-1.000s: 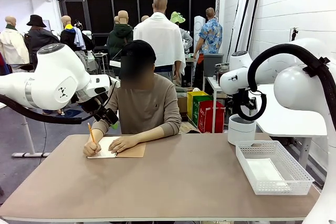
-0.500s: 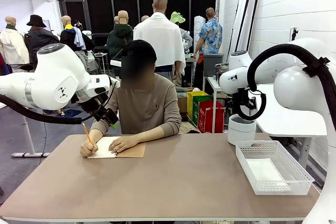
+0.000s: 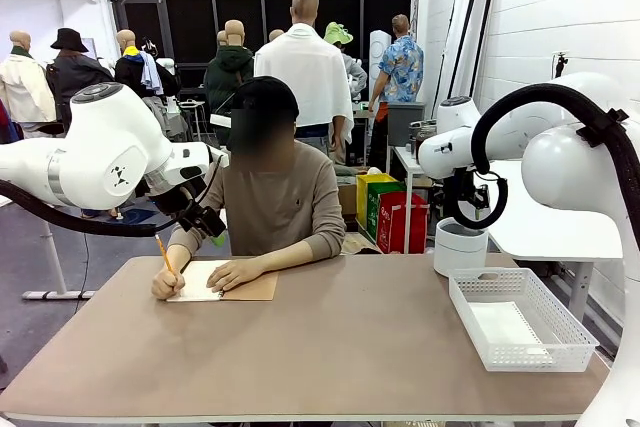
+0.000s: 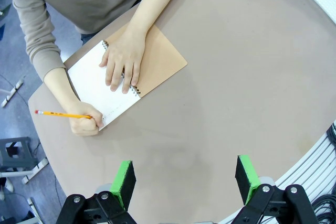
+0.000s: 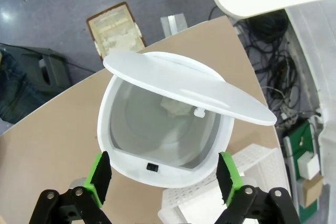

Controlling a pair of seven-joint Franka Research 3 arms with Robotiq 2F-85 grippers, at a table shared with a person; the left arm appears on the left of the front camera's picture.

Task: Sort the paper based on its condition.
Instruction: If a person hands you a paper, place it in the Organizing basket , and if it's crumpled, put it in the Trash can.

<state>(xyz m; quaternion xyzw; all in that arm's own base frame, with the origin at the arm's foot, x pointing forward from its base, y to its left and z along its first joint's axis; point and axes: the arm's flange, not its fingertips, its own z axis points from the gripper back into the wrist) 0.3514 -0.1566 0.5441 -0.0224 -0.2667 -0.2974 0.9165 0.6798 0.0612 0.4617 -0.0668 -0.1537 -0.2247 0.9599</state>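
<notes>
A person at the far left of the table writes with a pencil (image 4: 62, 114) on the white page of a spiral notebook (image 4: 90, 83) with a brown cover (image 3: 252, 289). My left gripper (image 4: 185, 179) hangs open high above the table, near the person's shoulder (image 3: 210, 231), holding nothing. My right gripper (image 5: 163, 177) is open and empty above a white bin (image 5: 163, 124) whose swing lid is tilted. A pale crumpled lump (image 5: 176, 106), seemingly paper, lies inside the bin. A flat white sheet of paper (image 3: 505, 325) lies in the white basket (image 3: 575, 342).
The white bin (image 3: 459, 247) stands at the table's far right corner, with the basket just in front of it along the right edge. A second white table (image 3: 550, 222) stands behind the right arm. The person's other hand (image 4: 123, 59) rests on the notebook.
The person's pencil hand has shifted slightly to the left across the page. Neither arm has moved.
</notes>
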